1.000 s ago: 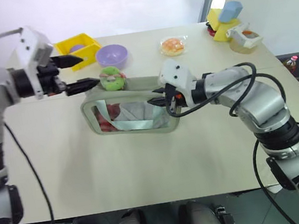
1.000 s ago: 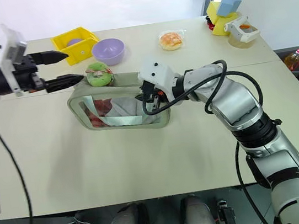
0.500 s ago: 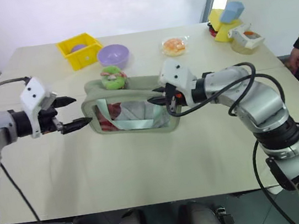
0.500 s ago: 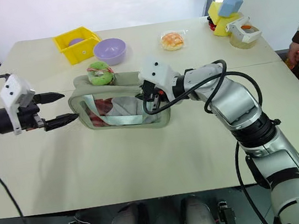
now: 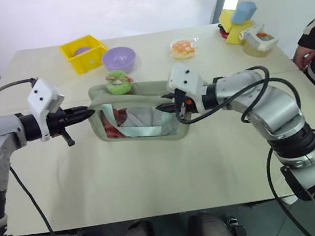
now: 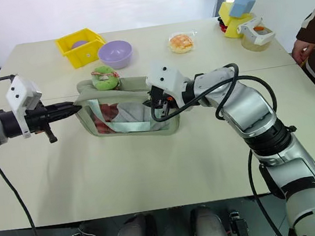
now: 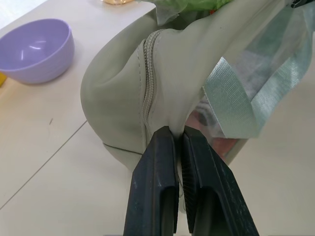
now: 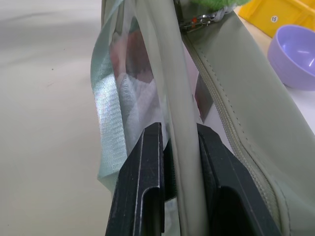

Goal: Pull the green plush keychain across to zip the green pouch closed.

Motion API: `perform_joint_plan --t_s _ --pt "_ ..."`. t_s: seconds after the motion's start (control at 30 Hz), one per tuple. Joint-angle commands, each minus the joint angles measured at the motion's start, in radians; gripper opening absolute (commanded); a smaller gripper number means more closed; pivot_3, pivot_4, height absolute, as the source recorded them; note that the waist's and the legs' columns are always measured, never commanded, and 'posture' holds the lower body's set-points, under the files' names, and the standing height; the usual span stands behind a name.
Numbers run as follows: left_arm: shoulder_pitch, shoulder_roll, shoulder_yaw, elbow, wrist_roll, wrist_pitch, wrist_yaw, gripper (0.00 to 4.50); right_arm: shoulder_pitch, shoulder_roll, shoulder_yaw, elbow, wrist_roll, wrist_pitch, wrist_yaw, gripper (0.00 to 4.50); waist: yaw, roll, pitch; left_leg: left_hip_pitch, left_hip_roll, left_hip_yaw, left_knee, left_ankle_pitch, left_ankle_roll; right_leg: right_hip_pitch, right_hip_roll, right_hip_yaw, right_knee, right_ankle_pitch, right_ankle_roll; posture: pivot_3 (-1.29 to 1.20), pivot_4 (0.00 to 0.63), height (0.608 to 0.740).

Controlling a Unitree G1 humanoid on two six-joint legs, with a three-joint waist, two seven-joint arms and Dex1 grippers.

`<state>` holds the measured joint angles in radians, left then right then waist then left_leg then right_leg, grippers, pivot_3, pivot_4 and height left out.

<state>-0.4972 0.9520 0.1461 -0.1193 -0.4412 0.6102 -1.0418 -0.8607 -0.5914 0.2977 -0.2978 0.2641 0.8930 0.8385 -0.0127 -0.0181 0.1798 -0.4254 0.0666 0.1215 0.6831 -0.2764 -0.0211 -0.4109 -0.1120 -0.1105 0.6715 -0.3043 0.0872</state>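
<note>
Left hand (image 7: 179, 147) dropped from beside green plush keychain (image 5: 118, 82), clamped green pouch (image 5: 142, 91) end; right hand (image 8: 172, 140) kept pinching opposite edge; keychain unpulled.

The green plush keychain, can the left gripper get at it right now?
Probably not: the left gripper is shut on the green pouch end seam, and the green plush keychain sits apart on top.

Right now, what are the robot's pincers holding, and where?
Both hold the green pouch: the left pincer pinches its end fabric, the right pincer grips its edge.
</note>
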Motion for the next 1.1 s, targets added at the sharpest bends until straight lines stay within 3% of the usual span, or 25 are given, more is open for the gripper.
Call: perform_joint_plan --t_s 0.03,0.17,0.27,0.47,0.7,0.97,1.1 --pt "0.021 0.011 0.003 -0.037 -0.007 0.001 -0.009 0.0 -0.019 -0.035 -0.062 -0.047 0.071 0.052 0.052 2.1 0.003 0.0 0.0 0.0 0.0 0.0 0.0 0.0 0.0 0.0 0.0 0.0 0.0 0.0 0.0 0.0 0.15 0.739" --pt "0.037 0.009 0.004 -0.052 -0.01 -0.002 -0.003 0.0 -0.104 -0.07 -0.112 0.014 0.113 0.068 0.098 4.15 0.002 0.0 0.0 0.0 0.0 0.0 0.0 0.0 0.0 0.001 0.0 0.0 0.0 0.0 0.0 0.0 0.15 0.739" --pt "0.051 0.008 -0.002 -0.059 -0.003 -0.014 -0.004 0.0 -0.216 -0.046 -0.184 0.105 0.203 0.123 0.134 4.15 0.001 0.0 0.0 0.0 0.0 0.0 0.0 0.0 0.0 0.001 0.0 0.0 0.0 0.0 0.0 0.0 0.15 0.739" --pt "0.061 -0.003 0.002 -0.072 -0.007 -0.012 0.004 0.0 -0.393 0.175 -0.263 0.443 0.206 0.086 0.0 4.15 -0.001 0.0 -0.001 0.001 0.0 0.0 0.0 0.0 0.0 0.001 0.0 0.0 0.0 0.0 0.0 0.0 0.15 0.739" --pt "0.069 -0.009 -0.001 -0.089 -0.007 -0.007 0.013 0.0 -0.488 0.348 -0.19 0.8 0.124 -0.054 0.02 4.15 0.0 0.0 -0.001 0.0 -0.001 0.001 0.0 0.0 0.001 0.001 0.0 0.0 -0.001 0.0 0.0 0.0 0.15 0.739" --pt "0.09 -0.002 0.014 -0.11 -0.013 0.009 0.023 0.0 -0.503 0.391 -0.122 0.92 0.032 -0.171 0.087 4.15 0.002 0.0 -0.001 0.0 0.0 0.0 0.0 0.0 0.001 0.001 -0.001 0.0 -0.001 0.0 0.0 0.0 0.15 0.739" --pt "0.096 0.0 0.02 -0.105 -0.011 0.009 0.025 0.0 -0.508 0.378 -0.156 0.887 0.065 -0.131 0.127 2.44 0.0 0.0 -0.001 0.0 0.0 0.0 0.0 0.0 0.0 0.001 -0.001 0.0 0.0 0.0 0.0 0.0 0.15 0.739"
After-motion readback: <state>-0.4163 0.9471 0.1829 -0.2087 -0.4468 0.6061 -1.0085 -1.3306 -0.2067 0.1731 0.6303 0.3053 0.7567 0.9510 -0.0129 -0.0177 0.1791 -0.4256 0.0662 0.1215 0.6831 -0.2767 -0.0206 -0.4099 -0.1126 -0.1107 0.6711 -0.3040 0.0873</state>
